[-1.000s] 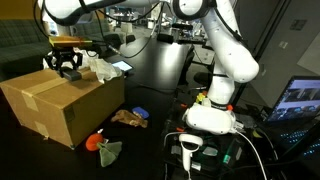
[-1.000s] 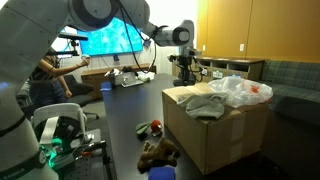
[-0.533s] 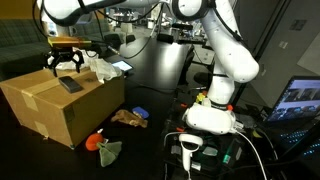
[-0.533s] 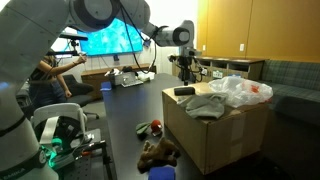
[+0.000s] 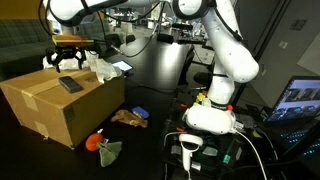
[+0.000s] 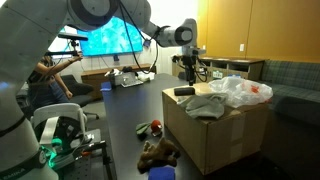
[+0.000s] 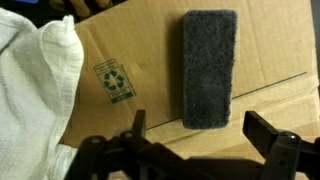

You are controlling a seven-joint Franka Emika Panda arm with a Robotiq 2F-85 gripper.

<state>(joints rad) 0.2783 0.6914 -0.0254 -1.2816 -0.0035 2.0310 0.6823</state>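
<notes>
My claw (image 7: pixel 193 140) hangs spread wide and empty right over the grey pad (image 7: pixel 210 68), lying flat on the box (image 7: pixel 140 40) beside the cloth (image 7: pixel 35 90), so any grab calls for a straight drop.

Dark grey scouring pad (image 7: pixel 209 68), rectangular with rounded corners, coarse and fibrous on its face. Lying flat on the top of the cardboard box (image 7: pixel 150 40), long side running up the wrist view, touched by nothing. Near a printed green recycling mark (image 7: pixel 114 82), well apart from the white cloth (image 7: pixel 35 90). In both exterior views, same scouring pad (image 5: pixel 70 85) (image 6: pixel 184 91) as a small dark slab on the box top.
</notes>
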